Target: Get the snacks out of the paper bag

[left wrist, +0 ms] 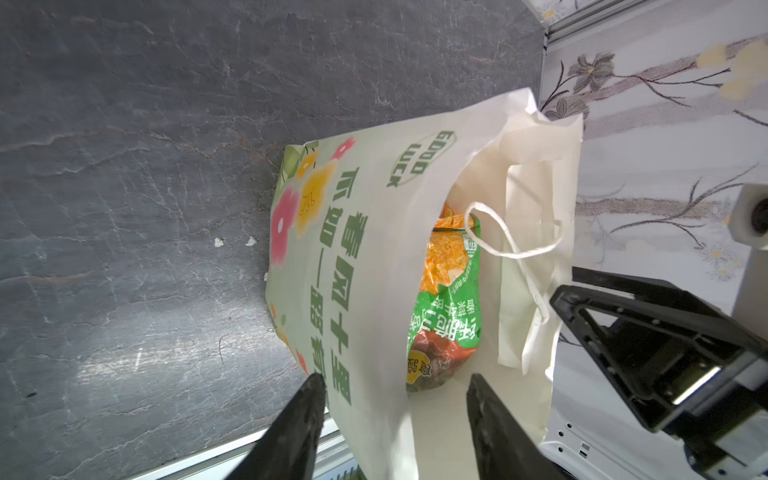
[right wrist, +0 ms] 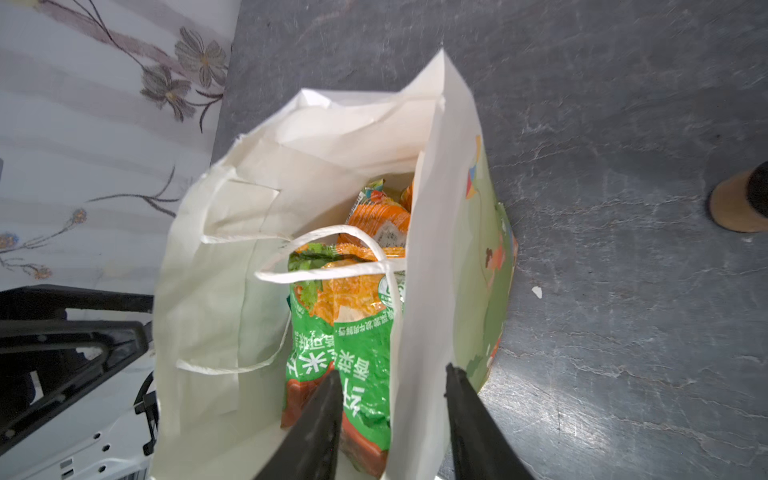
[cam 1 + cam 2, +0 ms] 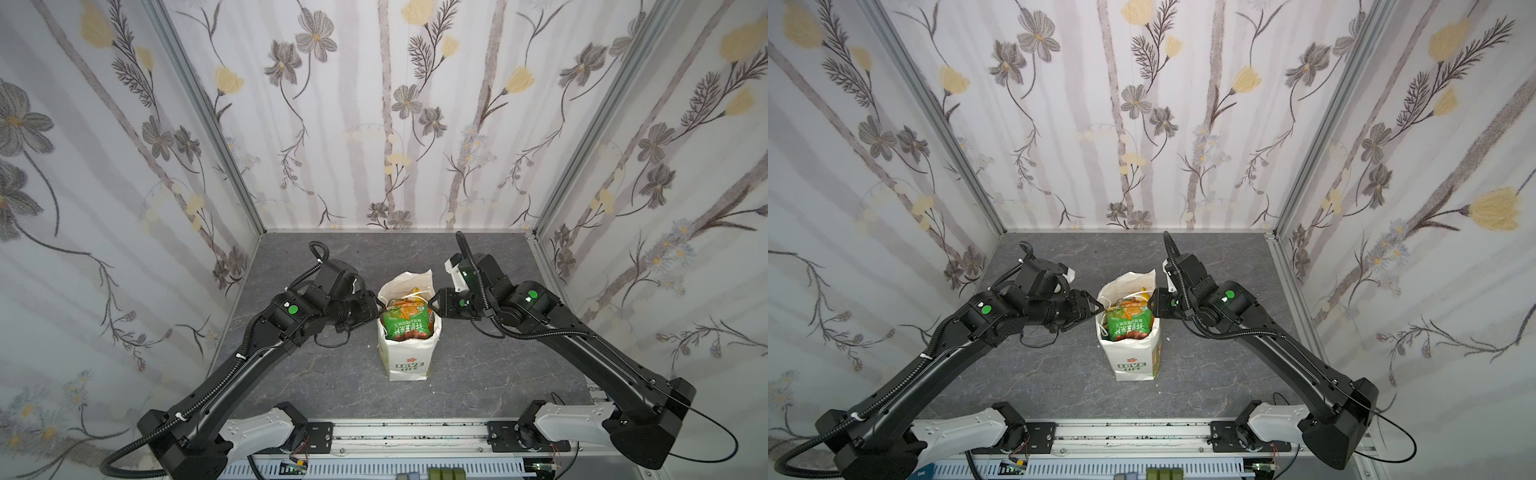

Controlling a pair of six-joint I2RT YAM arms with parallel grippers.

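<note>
Left arm (image 3: pixel 232 365) reaches in from 7 o'clock of the table (image 3: pixel 478 365), its wrist bent toward the middle. Left gripper (image 3: pixel 380 307) sits at 9 o'clock on the mouth of the paper bag (image 3: pixel 405 365), seen the same in both top views (image 3: pixel 1100 308). From the left wrist camera I read its jaws as parted about halfway, one finger (image 1: pixel 307 415) outside the printed side wall (image 1: pixel 374 249) and the other inside the bag, the wall between them but not pinched; nothing held. The bag stands upright at the centre of the table, mouth open, its "LOVE LIFE" print (image 3: pixel 1133 365) facing 6 o'clock and a flap of rim (image 3: pixel 411 278) standing up at 12 o'clock. The snacks (image 3: pixel 409 322) are all inside it, packed up near the rim: a green packet (image 2: pixel 361 345) lies on top toward 6 o'clock, with orange ones (image 2: pixel 378 220) behind it toward 12 (I cannot count them from here). A thin string handle (image 2: pixel 332 270) droops across the packets. Right gripper (image 3: pixel 432 301) is at 3 o'clock on the bag mouth, also in the second top view (image 3: pixel 1152 301). Its wrist camera shows the jaws moderately apart, one finger (image 2: pixel 320 415) inside over the green packet and the other outside, with the bag's wall (image 2: pixel 440 208) between them, gripping nothing. Whether the inner finger touches the packet I cannot tell. Right arm (image 3: pixel 602 353) comes in from 5 o'clock.
</note>
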